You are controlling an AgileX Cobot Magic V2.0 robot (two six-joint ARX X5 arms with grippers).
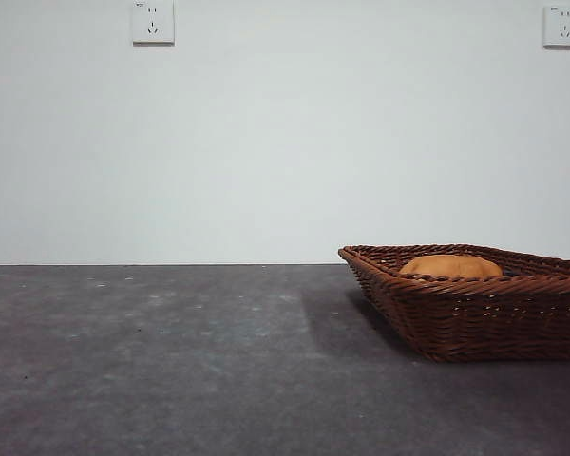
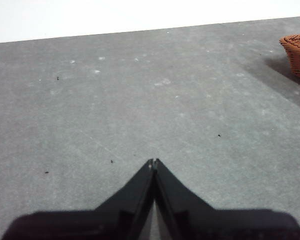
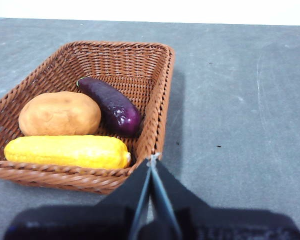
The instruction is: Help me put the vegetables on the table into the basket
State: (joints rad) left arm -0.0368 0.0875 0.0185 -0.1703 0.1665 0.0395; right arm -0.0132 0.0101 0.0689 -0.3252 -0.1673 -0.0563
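The reddish-brown woven basket [image 3: 160, 95] holds all three vegetables: a yellow corn cob [image 3: 67, 151], an orange-brown potato [image 3: 59, 113] and a dark purple eggplant [image 3: 110, 106]. My right gripper [image 3: 153, 159] is shut and empty, hovering just outside the basket's rim beside the corn. In the front view the basket [image 1: 475, 313] sits at the right on the dark grey table [image 1: 171, 361], with only the potato's top [image 1: 450, 266] showing above the rim. My left gripper [image 2: 153, 162] is shut over bare table, well away from the basket's corner [image 2: 297, 52].
A white wall with two sockets [image 1: 153, 22] stands behind the table. Bare table surface [image 3: 240, 115] stretches beside the basket in the right wrist view.
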